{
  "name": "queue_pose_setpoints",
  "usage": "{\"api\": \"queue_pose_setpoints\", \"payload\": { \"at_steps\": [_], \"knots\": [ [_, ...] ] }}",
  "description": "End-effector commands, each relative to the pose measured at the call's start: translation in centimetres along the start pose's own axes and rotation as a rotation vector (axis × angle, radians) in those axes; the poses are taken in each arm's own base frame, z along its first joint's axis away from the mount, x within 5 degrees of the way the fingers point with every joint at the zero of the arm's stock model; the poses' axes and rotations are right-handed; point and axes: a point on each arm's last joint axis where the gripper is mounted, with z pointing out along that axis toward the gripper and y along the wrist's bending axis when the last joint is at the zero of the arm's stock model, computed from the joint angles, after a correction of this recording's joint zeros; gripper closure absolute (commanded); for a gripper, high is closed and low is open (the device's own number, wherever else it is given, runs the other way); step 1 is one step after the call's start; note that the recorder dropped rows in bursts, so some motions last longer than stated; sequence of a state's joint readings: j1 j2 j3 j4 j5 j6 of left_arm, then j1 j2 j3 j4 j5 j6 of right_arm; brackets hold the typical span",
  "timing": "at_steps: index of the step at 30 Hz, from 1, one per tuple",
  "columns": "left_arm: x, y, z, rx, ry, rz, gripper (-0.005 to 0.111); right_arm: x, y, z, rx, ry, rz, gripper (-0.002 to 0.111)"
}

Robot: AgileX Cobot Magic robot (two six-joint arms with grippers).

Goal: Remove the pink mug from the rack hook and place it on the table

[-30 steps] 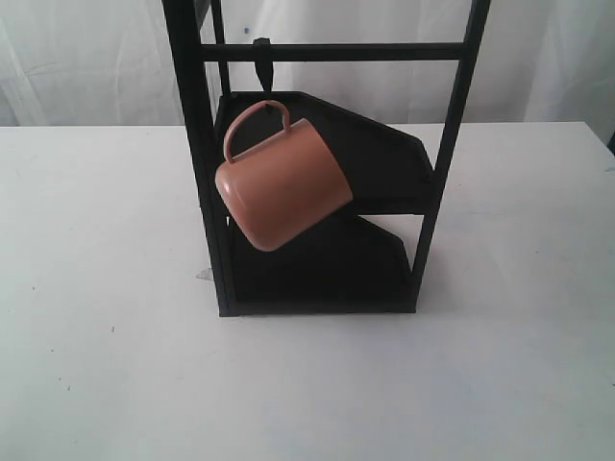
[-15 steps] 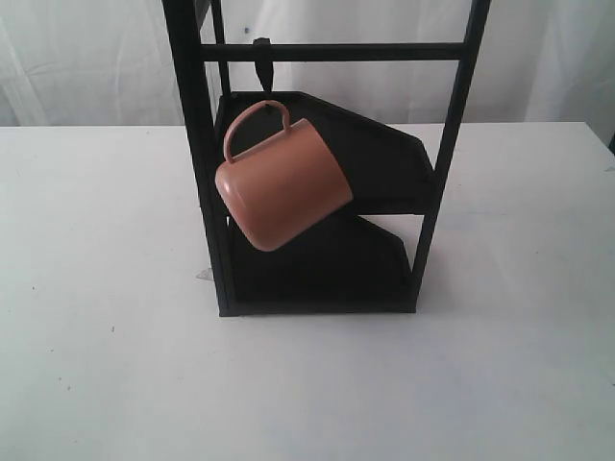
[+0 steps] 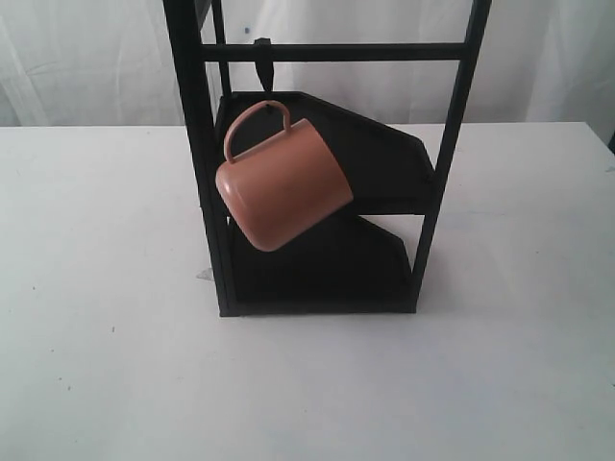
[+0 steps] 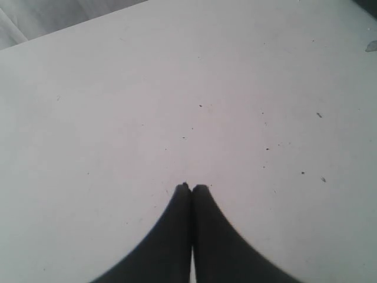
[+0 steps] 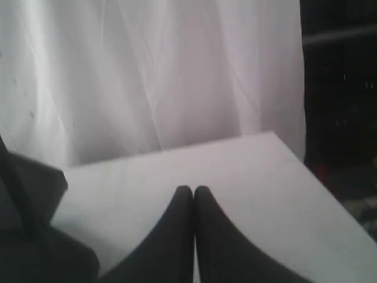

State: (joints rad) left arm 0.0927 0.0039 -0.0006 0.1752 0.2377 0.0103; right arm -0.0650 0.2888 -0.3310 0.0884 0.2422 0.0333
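The salmon-pink mug hangs tilted by its thin loop handle from the short black rack hook under the frame's horizontal bar, above the white table. Neither gripper shows in the exterior view. In the left wrist view my left gripper is shut with nothing in it, over bare speckled table. My right gripper is also shut and empty, above the table pointing toward its far corner. The mug is out of sight in both wrist views.
The black frame's thick posts and angular black shelves stand behind and below the mug. A white curtain hangs behind the table. A dark shelf edge shows in the right wrist view.
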Motion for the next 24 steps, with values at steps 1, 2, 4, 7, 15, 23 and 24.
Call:
{"api": "queue_pose_setpoints", "payload": {
  "at_steps": [1, 2, 4, 7, 15, 23, 24],
  "knots": [
    [0.0, 0.0, 0.0, 0.002, -0.004, -0.016, 0.107, -0.4, 0.3, 2.9, 0.002, 0.252, 0.028, 0.108],
    [0.0, 0.0, 0.0, 0.002, -0.004, -0.016, 0.107, -0.4, 0.5, 3.7, -0.020, 0.314, 0.035, 0.108],
    [0.0, 0.0, 0.0, 0.002, -0.004, -0.016, 0.107, -0.1, 1.5, 5.2, -0.124, 0.453, -0.017, 0.108],
    [0.0, 0.0, 0.0, 0.002, -0.004, -0.016, 0.107, 0.6, 4.0, 6.8, -0.409, 0.669, -0.098, 0.108],
    [0.0, 0.0, 0.0, 0.002, -0.004, -0.016, 0.107, 1.8, 9.9, 9.4, -1.102, 0.814, -0.010, 0.108],
    [0.0, 0.0, 0.0, 0.002, -0.004, -0.016, 0.107, -3.0, 12.9, 9.9, -1.274, 0.661, -0.095, 0.108],
    [0.0, 0.0, 0.0, 0.002, -0.004, -0.016, 0.107, -2.9, 13.3, 9.6, -1.299, 0.656, -0.123, 0.108]
  ]
}}
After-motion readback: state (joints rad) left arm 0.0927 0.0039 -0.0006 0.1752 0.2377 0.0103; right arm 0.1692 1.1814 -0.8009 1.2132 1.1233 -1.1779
